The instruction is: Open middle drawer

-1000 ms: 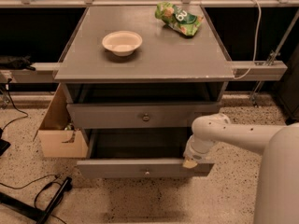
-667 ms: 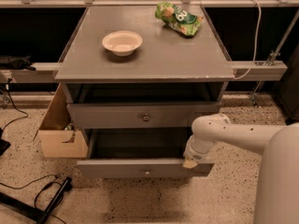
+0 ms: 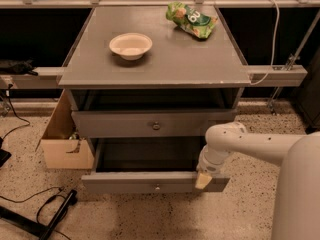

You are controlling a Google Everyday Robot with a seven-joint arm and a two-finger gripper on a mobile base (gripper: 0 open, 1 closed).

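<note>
The grey cabinet (image 3: 155, 59) has two drawer fronts in view. The upper, taller front (image 3: 125, 125) has a small round knob and stands slightly out. Below it the middle drawer (image 3: 125, 183), with a narrower front and a small centre knob (image 3: 157, 187), is pulled well out, and its dark inside shows. My gripper (image 3: 202, 180) reaches in from the right on a white arm (image 3: 240, 141), and its tan tip rests against the top right edge of the middle drawer's front. The lowest drawer is hidden beneath.
A white bowl (image 3: 130, 45) and a green snack bag (image 3: 191, 19) lie on the cabinet top. An open cardboard box (image 3: 62, 144) stands on the floor at the left. Black cables and a stand leg (image 3: 50, 216) lie at the lower left. A rail (image 3: 277, 75) runs behind.
</note>
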